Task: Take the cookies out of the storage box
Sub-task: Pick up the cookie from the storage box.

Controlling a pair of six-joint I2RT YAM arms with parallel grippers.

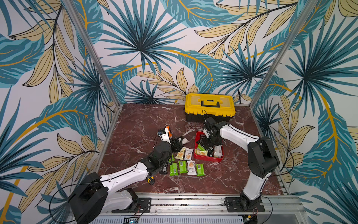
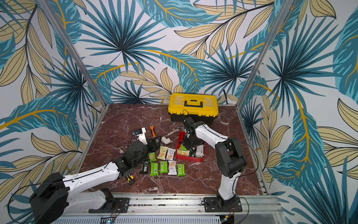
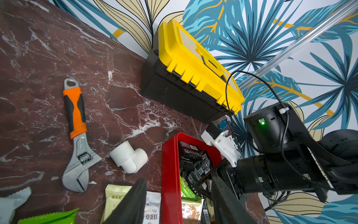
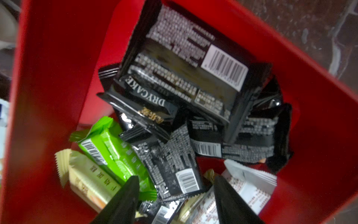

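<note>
Marbled surface (image 1: 135,126) bears the storage box (image 1: 208,159); cookies (image 4: 184,58) seem light, crinkly, slippery: pinch mid-wrapper; right pincer (image 4: 176,178) and left pincer (image 3: 179,178) gape empty.

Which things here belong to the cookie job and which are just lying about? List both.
Job:
- red storage box
- wrapped cookies still inside it
- cookie packets laid out on the marble table
- right gripper, open over the box

Lying about:
- yellow-and-black toolbox
- orange-handled adjustable wrench
- white pipe elbow
- small yellow-and-black tool, too small to name
</note>
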